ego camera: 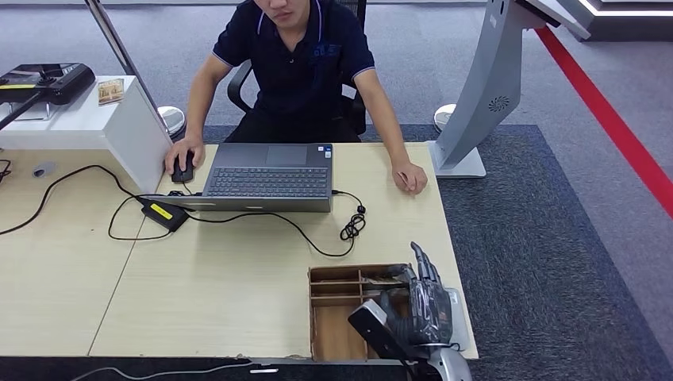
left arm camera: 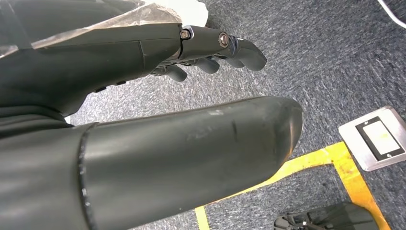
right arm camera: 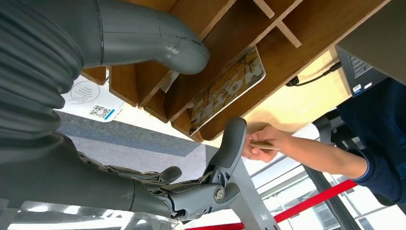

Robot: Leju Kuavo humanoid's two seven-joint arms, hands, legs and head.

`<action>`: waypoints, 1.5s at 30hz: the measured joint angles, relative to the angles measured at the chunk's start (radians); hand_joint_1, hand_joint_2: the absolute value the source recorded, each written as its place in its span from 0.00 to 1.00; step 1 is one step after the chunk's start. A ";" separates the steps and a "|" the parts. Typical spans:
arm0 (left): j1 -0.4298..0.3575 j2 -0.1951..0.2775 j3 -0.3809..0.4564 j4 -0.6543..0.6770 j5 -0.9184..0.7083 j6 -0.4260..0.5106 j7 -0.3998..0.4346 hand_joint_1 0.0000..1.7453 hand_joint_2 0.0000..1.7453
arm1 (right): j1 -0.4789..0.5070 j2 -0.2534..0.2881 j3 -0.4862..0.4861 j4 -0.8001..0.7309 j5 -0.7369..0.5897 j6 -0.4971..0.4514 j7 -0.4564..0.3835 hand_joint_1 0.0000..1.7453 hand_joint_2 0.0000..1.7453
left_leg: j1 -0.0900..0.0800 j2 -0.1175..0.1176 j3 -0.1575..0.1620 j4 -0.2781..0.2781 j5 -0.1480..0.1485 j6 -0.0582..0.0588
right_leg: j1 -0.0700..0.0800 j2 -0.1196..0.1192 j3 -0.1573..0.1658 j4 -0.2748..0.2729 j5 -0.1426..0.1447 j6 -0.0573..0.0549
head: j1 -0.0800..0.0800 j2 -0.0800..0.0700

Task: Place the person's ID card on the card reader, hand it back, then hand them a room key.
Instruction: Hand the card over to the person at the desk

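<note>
My right hand (ego camera: 424, 300) (right arm camera: 206, 189) hovers over the wooden compartment tray (ego camera: 333, 325) at the desk's near right corner, fingers spread and holding nothing. A patterned room key card (right arm camera: 229, 90) lies in one tray compartment just beyond my thumb. The white card reader (right arm camera: 88, 98), marked with a QR code, sits beside the tray. Across the desk, the person's hand (ego camera: 409, 178) (right arm camera: 262, 143) rests on the table pinching a thin ID card (right arm camera: 264, 145). My left hand (left arm camera: 210, 48) hangs over grey carpet, fingers apart and holding nothing.
A grey laptop (ego camera: 268, 176) stands in front of the seated person, whose other hand covers a mouse (ego camera: 182, 168). Black cables (ego camera: 349, 226) and a power adapter (ego camera: 165, 214) cross the desk. A white stand (ego camera: 79, 119) is at the left, a grey kiosk pillar (ego camera: 484, 87) at the right.
</note>
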 joint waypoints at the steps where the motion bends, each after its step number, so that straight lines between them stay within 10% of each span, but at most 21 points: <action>1: 0.000 0.000 0.000 0.000 0.000 0.000 0.000 0.00 0.00 | 0.000 0.000 -0.001 0.000 0.000 0.000 0.000 0.46 1.00 | 0.000 0.000 0.000 0.000 0.000 0.000 | 0.000 0.000 0.000 0.000 0.000 0.000 | 0.000 0.000; 45: 0.000 0.001 0.000 0.000 -0.004 -0.003 -0.001 0.00 0.00 | 0.000 0.009 -0.035 0.018 0.018 0.000 -0.021 0.52 1.00 | 0.000 0.000 0.000 0.000 0.000 0.000 | 0.000 0.000 0.000 0.000 0.000 0.000 | 0.000 0.000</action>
